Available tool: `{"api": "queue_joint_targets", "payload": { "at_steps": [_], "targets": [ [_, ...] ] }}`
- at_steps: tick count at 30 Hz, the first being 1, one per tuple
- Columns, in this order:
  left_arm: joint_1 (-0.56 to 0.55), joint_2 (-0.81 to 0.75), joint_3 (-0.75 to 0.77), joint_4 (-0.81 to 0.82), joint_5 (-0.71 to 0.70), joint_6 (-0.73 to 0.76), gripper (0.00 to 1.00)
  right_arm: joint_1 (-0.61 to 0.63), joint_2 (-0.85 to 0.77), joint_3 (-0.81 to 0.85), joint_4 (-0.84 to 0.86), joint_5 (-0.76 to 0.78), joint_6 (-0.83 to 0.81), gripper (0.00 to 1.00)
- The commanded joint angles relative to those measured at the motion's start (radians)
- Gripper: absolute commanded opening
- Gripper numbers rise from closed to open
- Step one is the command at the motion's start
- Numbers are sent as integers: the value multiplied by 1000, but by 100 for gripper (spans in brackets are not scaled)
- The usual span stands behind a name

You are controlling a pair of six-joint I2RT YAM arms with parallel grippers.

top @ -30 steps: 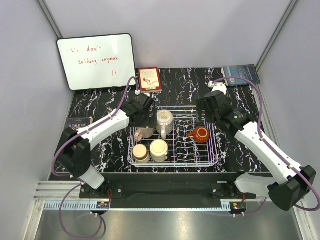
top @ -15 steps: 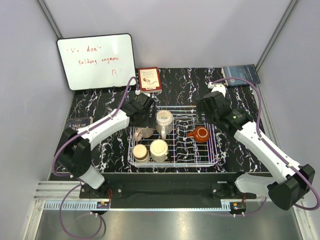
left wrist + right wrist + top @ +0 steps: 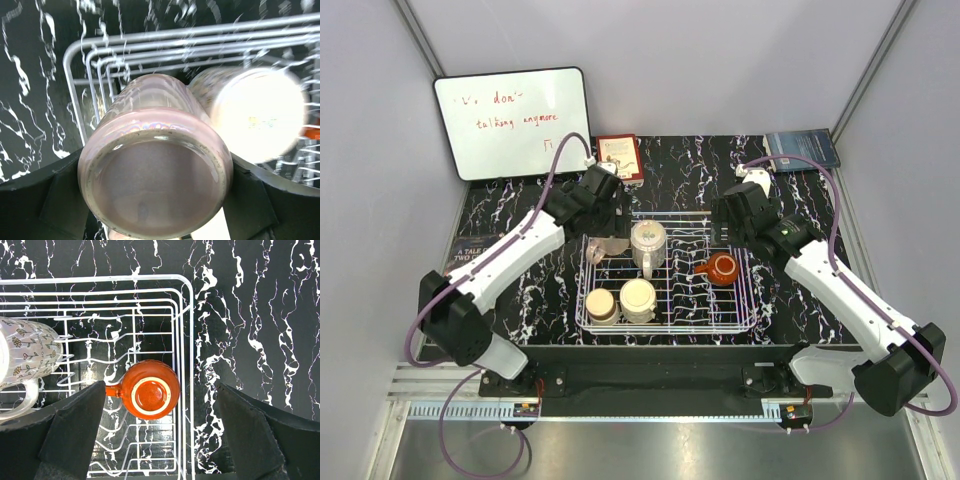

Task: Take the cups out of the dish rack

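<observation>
While the left gripper [image 3: 157, 200] is clamping both fingers on the pinkish-beige glazed ceramic cup [image 3: 155, 170], that cup is sitting tilted at the far-left corner of the white wire dish rack [image 3: 665, 328]; can't tell if it's clear of the wires. Just right of it the tall cream patterned mug [image 3: 648, 245] is sitting, w/ a tan-brown cup [image 3: 602, 305] & a cream cup [image 3: 638, 298] nearer. Right gripper [image 3: 732, 232] is hanging wide open, empty, over the squat reddish-brown handled cup [image 3: 150, 395] at the rack's right end.

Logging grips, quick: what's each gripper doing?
Left gripper: closed on the pinkish-beige cup.
Right gripper: open, holding nothing, above the reddish-brown cup.
</observation>
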Motion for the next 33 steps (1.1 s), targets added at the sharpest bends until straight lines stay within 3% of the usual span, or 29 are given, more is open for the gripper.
{"api": "queue_joint_targets", "payload": {
  "at_steps": [1,8,13,22,26,30,31,33],
  "targets": [
    [3,-78,125,4,-17,21,0,8,-23,35,23,19,15,100],
    [3,-137,233,-11,25,-27,0,6,-46,52,46,-74,18,100],
    [11,-233,214,52,75,-67,0,8,-83,68,93,-135,35,100],
    [150,-456,-194,629,557,-338,0,0,-198,33,299,-376,142,100],
    [195,-468,-375,915,762,-499,0,-1,-217,15,391,-552,213,100],
    [227,-442,-489,1231,896,-663,0,-1,-210,6,460,-704,285,98],
    [241,-431,-512,1385,917,-759,0,0,-218,0,500,-731,315,98],
    [248,-405,-555,1487,954,-823,0,0,-230,-22,538,-761,335,98]
  ]
}}
